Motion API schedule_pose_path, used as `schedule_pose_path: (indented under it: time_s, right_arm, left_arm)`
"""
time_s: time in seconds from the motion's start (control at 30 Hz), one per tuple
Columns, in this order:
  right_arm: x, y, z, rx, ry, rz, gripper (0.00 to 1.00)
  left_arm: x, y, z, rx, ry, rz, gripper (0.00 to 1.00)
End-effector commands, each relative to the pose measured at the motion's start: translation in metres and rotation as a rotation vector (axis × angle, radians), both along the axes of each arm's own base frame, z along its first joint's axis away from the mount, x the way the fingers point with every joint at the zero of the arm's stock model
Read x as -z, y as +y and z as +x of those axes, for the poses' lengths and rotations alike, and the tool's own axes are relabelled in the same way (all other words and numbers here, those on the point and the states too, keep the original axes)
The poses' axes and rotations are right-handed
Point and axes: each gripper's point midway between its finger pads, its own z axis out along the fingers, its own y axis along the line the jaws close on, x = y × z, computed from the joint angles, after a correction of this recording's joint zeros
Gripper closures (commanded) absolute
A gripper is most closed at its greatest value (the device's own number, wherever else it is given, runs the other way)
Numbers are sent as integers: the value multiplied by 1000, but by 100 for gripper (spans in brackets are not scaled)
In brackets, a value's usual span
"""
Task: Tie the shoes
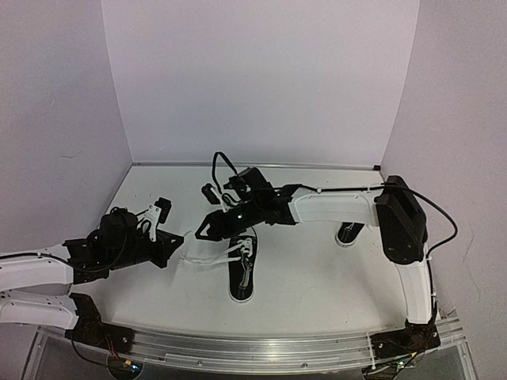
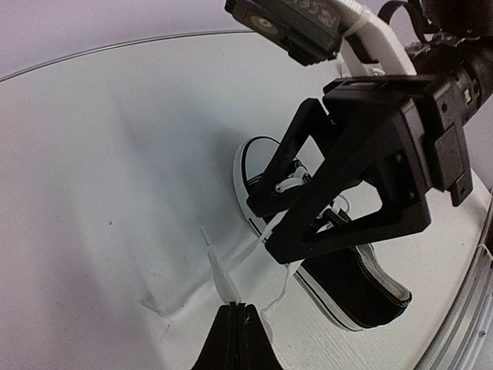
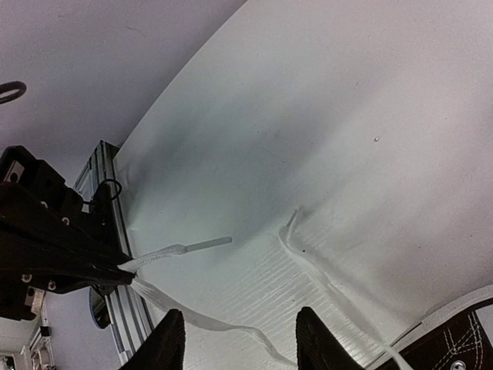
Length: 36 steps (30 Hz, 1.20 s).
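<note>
One black sneaker with a white sole lies in the middle of the table, its white laces trailing left. It also shows in the left wrist view. My left gripper is shut on one lace end, low over the table left of the shoe; in the top view it sits at the left. My right gripper is open, hovering over the shoe's lacing, with the held lace running between its fingers. The second lace lies loose on the table. The second sneaker stands behind the right arm.
The white table cover is creased near the left gripper. An aluminium rail runs along the near edge. White walls enclose the back and both sides. A black cable loops above the right wrist.
</note>
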Motion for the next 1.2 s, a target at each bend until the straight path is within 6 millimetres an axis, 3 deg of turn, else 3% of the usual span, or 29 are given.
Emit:
schedule_pose_path:
  time_s: [0.0,0.13,0.23,0.33,0.63,0.93,1.07,1.17]
  right_arm:
    - [-55,-27,14,49,-66,67,47]
    - [-53,-64,27,118,-66,29,45]
    - [-37,-95,38,177,-40,-20,48]
    - [-20,-110,41,188,-26,-63,52]
    - [21,-108,36,113,4,-146,58]
    - [49,-108,32,80,47,-193,55]
    - [62,-108,33,75,66,-221,48]
    - [62,-107,31,66,71,-216,51]
  left_arm:
    - [-10,-13,3,63,-54,21,100]
    - [-14,-21,4,112,-106,38,100]
    - [-18,-29,3,168,-155,42,100]
    - [-25,-44,0,241,-170,23,100]
    - [-28,-81,7,347,-58,14,100]
    - [-30,-79,20,341,16,-46,100]
    - [-28,-77,25,340,44,-67,100]
    - [-29,-76,27,337,58,-85,100]
